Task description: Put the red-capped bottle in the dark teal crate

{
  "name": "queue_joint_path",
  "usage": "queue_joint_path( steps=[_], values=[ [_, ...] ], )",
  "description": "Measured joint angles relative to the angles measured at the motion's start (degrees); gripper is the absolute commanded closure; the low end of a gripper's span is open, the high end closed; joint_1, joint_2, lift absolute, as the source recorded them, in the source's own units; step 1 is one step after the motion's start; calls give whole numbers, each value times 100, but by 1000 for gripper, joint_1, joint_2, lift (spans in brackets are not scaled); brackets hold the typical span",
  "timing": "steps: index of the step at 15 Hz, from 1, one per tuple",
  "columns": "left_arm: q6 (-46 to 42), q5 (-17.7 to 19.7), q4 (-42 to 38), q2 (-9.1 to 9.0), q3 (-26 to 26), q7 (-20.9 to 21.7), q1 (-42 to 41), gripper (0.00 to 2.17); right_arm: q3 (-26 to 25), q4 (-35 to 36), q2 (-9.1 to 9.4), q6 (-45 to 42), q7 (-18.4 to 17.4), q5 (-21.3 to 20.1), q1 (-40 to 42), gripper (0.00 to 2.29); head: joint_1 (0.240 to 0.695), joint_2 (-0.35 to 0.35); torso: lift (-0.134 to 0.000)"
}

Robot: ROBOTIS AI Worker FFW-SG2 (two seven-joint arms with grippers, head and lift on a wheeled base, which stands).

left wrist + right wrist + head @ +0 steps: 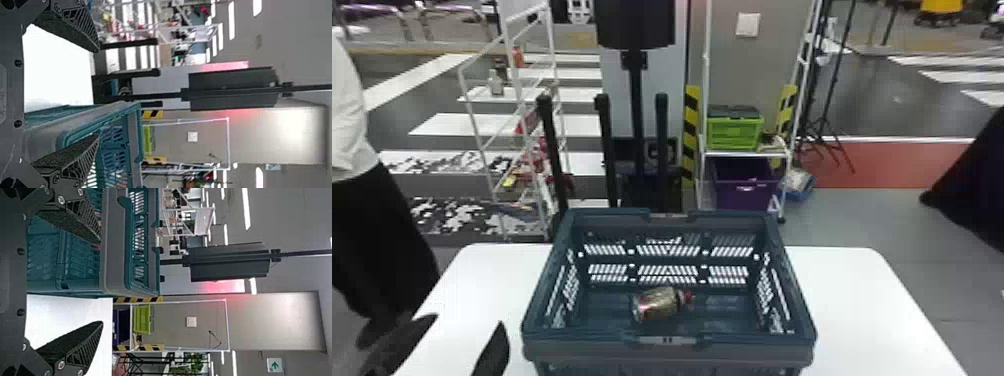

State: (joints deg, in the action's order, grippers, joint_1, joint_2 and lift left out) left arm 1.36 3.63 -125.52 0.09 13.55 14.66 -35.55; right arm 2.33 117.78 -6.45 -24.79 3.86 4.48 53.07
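Note:
The dark teal crate (669, 340) stands on the white table, and the red-capped bottle (658, 303) lies on its side on the crate floor, cap toward the right. Left of the crate, at the head view's lower left, my left gripper (457, 345) is open with nothing held. In the left wrist view that gripper (96, 94) has its fingers wide apart beside the crate (135, 137). The right wrist view has my right gripper (101, 282) open and empty, near the crate's side (113, 246).
The white table (862, 300) extends on both sides of the crate. Behind it stand a black post (635, 100), a white wire rack (522, 115) and a shelf with a green crate (735, 132) above a purple bin (744, 187). A person stands at the far left.

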Motion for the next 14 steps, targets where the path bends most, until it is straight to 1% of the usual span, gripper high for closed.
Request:
queue_joint_path(
  steps=[2,3,5,7,9,14],
  values=[
    [-1155,-116,370,0,-391,-547,-510,124,24,48,-19,84,0,-28,12,151,499,0,0],
    [-1556,-177,534,0,-594,-769,-709,124,37,57,-26,117,0,-44,13,151,499,0,0],
    [-2127,-336,806,0,-987,-1295,-1004,124,54,62,-37,135,0,-62,11,151,499,0,0],
    [-2472,-524,969,0,-1348,-1762,-1214,120,83,67,-37,130,0,-77,2,151,499,0,0],
    [-2799,-612,1043,0,-1515,-1942,-1373,117,113,46,-29,126,0,-120,-26,151,499,0,0],
    [-3211,-626,1108,0,-1540,-2020,-1596,117,187,10,-10,123,0,-201,-65,151,499,0,0]
  ],
)
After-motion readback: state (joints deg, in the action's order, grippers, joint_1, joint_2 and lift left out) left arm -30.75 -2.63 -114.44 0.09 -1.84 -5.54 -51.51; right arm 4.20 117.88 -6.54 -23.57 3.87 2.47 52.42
